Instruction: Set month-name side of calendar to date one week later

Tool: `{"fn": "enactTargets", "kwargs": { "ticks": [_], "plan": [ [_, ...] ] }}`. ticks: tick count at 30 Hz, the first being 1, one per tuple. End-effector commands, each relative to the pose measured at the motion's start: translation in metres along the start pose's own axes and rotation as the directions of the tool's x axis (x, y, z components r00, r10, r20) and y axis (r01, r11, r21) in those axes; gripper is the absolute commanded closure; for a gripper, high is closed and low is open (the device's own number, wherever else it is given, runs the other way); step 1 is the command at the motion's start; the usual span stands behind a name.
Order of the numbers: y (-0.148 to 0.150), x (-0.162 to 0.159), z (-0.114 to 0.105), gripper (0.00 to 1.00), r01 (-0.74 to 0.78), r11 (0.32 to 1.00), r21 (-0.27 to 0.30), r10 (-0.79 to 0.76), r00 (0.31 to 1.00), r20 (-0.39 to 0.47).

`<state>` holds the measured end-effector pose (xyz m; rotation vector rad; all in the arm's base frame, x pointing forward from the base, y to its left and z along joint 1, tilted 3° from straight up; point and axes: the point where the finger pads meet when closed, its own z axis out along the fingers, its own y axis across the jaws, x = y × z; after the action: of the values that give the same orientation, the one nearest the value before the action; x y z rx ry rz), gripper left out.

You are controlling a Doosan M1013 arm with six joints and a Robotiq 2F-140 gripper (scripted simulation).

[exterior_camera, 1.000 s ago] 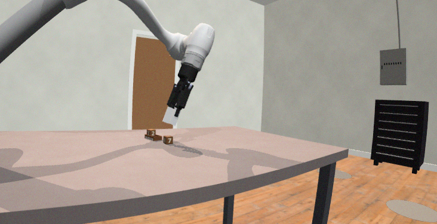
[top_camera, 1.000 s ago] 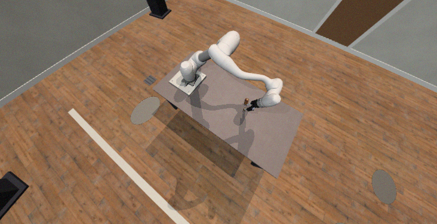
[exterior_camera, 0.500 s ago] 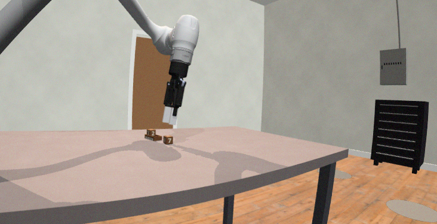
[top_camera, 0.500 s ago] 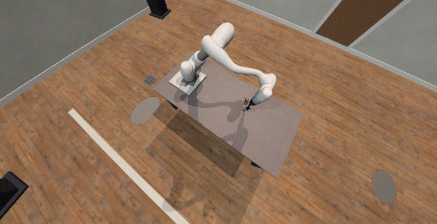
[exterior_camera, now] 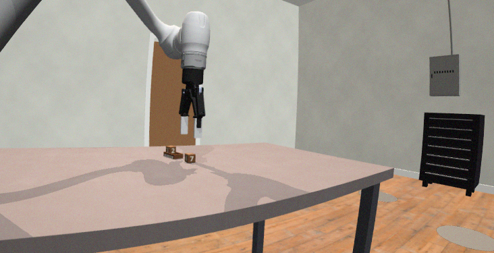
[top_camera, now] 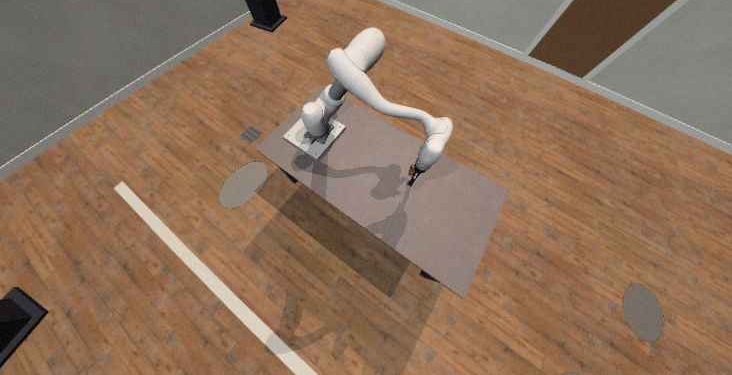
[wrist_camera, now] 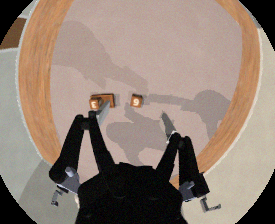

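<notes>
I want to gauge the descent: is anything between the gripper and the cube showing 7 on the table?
Nothing visible: the open gripper hangs above the cube showing 7, which sits on the table beside the tray.

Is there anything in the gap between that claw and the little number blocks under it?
No. In the exterior view the open gripper hangs above the cube marked 2 in its tray and the cube marked 7 on the table; only air lies between.

Top view: we cannot read the cubes [top_camera: 411,168], too small | wrist view: digits blurred | exterior view: arm base cut off.
</notes>
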<state>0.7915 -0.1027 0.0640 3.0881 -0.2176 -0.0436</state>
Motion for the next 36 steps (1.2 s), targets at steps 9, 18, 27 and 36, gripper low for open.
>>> {"fn": "enactTargets", "kwargs": {
  "ticks": [9, 18, 27, 36],
  "plan": [
    [0.0000, 0.0000, -0.0002, 0.00, 0.000, 1.000, 0.000, 0.000, 1.000, 0.000],
    [-0.0001, 0.0000, -0.0017, 0.00, 0.226, 0.974, 0.000, -0.226, 0.974, 0.000],
    [-0.0002, 0.0001, -0.0036, 0.00, 0.500, 0.866, 0.000, -0.500, 0.866, 0.000],
    [-0.0004, 0.0001, -0.0063, 0.00, 0.809, 0.587, 0.000, -0.809, 0.587, 0.000]
  ]
}}
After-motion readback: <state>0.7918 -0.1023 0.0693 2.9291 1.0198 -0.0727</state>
